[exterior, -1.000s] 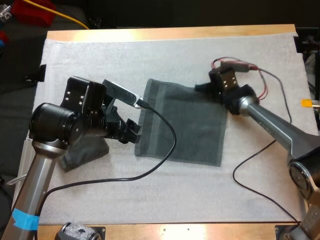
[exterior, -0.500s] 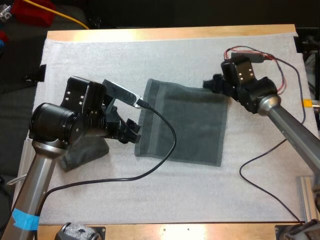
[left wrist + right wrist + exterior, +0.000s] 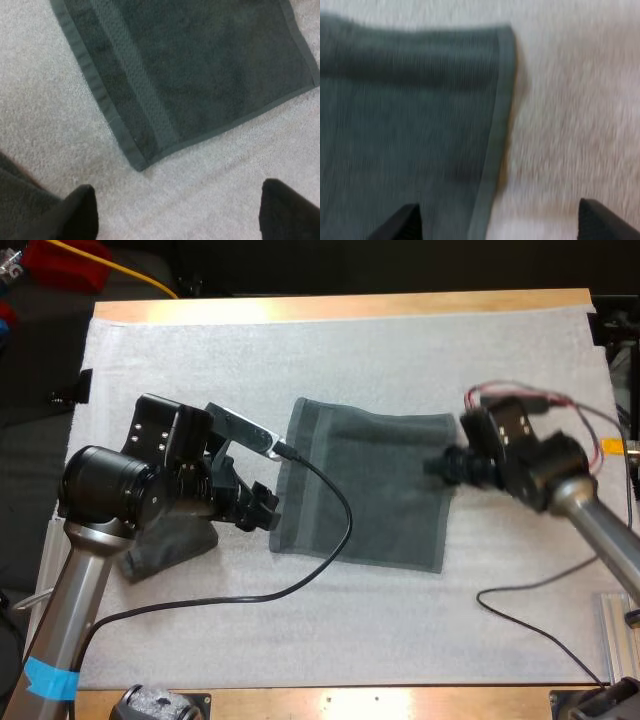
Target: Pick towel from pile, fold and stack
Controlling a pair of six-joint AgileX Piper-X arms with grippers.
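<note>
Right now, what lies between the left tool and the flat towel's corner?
Bare white mat, seen in the left wrist view, separates left tool from flat towel.

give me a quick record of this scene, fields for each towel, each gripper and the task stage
spread towel: flat on the white mat, unfolded
crumpled towel: partly under the left arm, apart from the spread towel
left gripper: jaws open, by the spread towel's near left corner, holding nothing
right gripper: jaws open, astride the spread towel's right edge, holding nothing
task stage: one towel laid out, not yet folded
</note>
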